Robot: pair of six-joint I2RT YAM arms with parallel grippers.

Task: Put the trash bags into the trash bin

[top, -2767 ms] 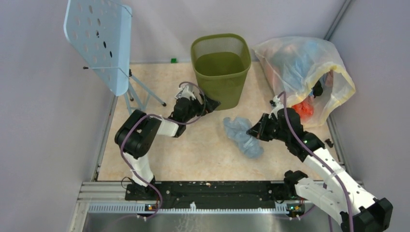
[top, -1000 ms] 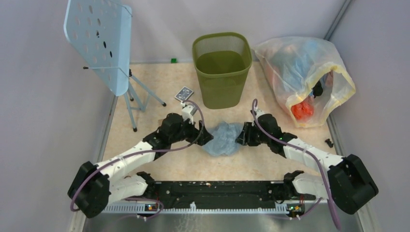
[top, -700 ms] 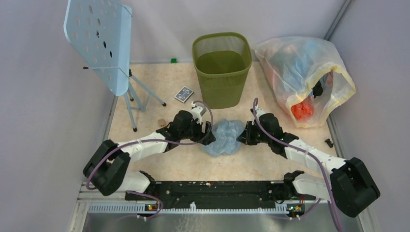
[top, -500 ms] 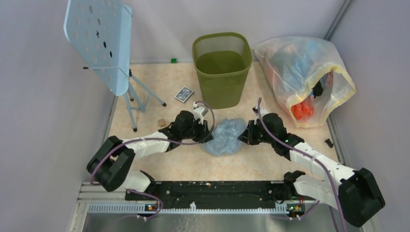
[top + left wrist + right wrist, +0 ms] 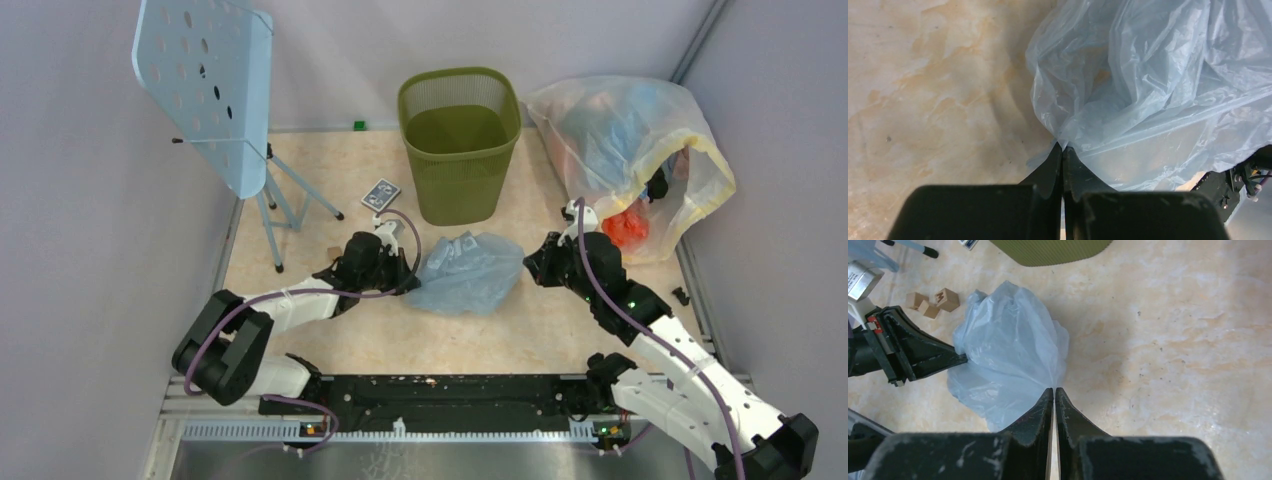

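A pale blue crinkly trash bag (image 5: 468, 272) hangs stretched between my two grippers over the middle of the table, just in front of the olive-green mesh trash bin (image 5: 460, 140). My left gripper (image 5: 408, 282) is shut on the bag's left edge; the left wrist view has the film (image 5: 1148, 80) pinched at the left gripper's (image 5: 1063, 148) tips. My right gripper (image 5: 530, 262) is shut on the bag's right edge, and the right wrist view shows the bag (image 5: 1008, 350) fanning out from the right gripper's (image 5: 1054, 389) tips. The bin's base (image 5: 1053, 250) shows at the top of that view.
A big clear-yellowish sack (image 5: 630, 160) of coloured items lies at the back right. A pale blue perforated stand (image 5: 215, 90) on a tripod occupies the back left. A small patterned card (image 5: 380, 194) lies left of the bin, with small wooden blocks (image 5: 940, 300) nearby.
Both grippers have closed on the bag's opposite edges and drawn apart, the right one moving right and back. The crumpled bag has been pulled out wider.
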